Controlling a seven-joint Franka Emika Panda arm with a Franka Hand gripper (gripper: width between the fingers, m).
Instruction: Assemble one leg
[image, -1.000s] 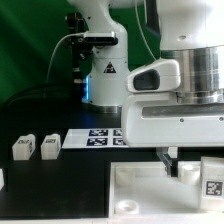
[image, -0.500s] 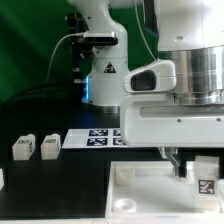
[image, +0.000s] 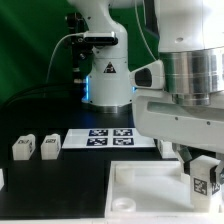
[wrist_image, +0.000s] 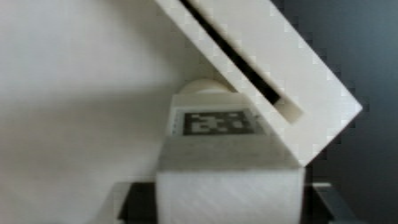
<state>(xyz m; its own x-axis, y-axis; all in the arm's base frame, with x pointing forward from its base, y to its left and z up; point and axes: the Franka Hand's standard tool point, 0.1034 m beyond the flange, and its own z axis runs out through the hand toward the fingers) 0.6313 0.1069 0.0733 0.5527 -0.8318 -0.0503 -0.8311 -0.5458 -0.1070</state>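
The gripper (image: 203, 170) is clamped on 1 leg (image: 206, 181), holding it above the corner of the white panel (image: 150, 195) at the exterior view's right. In the wrist view the leg (wrist_image: 221, 135) sits between the fingers, its tag facing the camera, against the panel's raised rim (wrist_image: 267, 70). 3 more legs (image: 36, 147) stand on the black table (image: 70, 185), well apart from it. The marker board (image: 110, 138) lies beside them.
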